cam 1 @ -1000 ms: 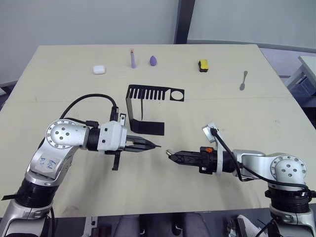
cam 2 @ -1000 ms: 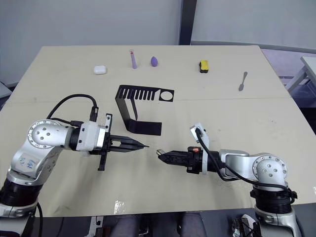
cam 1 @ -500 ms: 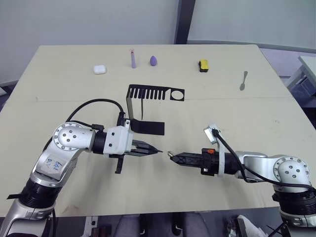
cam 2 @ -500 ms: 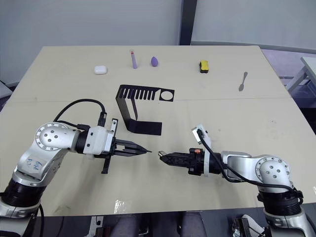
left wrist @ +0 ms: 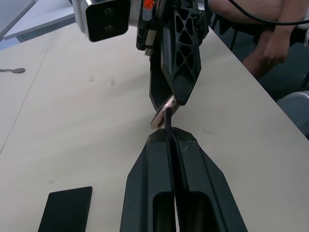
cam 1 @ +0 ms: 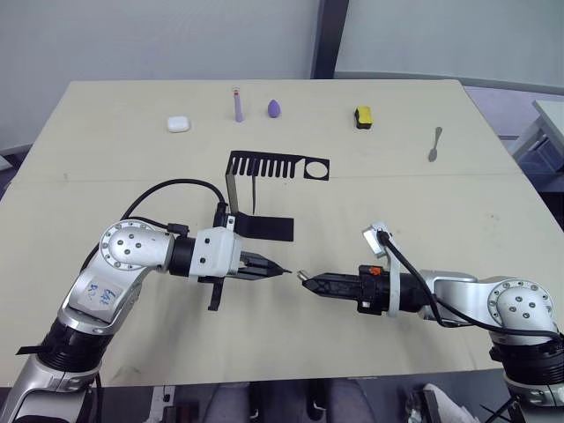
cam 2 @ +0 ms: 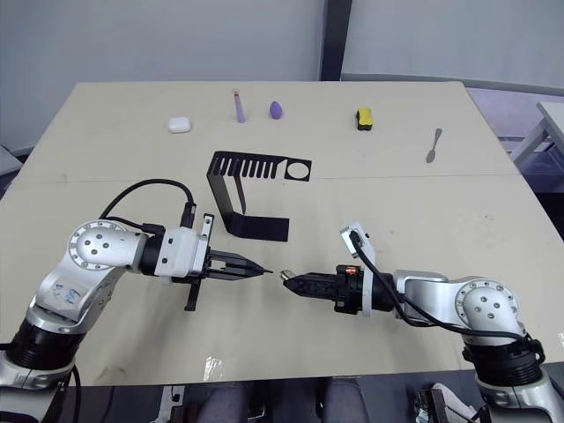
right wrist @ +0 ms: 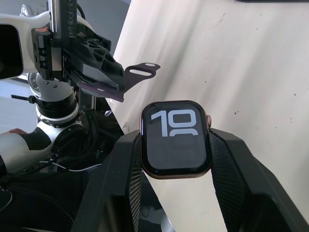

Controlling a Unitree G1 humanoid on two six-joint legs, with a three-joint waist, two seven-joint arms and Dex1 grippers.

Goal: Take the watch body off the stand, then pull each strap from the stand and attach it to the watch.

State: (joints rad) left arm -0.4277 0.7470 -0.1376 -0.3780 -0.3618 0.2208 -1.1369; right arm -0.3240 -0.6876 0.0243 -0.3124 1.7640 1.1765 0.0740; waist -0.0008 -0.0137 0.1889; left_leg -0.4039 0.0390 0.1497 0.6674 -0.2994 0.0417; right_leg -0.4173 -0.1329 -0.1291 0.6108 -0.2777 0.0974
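Glossy glass watch body [right wrist: 175,139] w/ metallic rim; matt black stand [cam 1: 264,189].

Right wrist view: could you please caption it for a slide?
Right gripper holds the watch body facing the left gripper, which grips a strap.

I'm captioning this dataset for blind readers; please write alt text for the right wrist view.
The right gripper holds the watch body between its two black fingers, screen facing the camera with white digits. Beyond it, over the pale table, the left gripper holds a dark strap pointing toward the watch.
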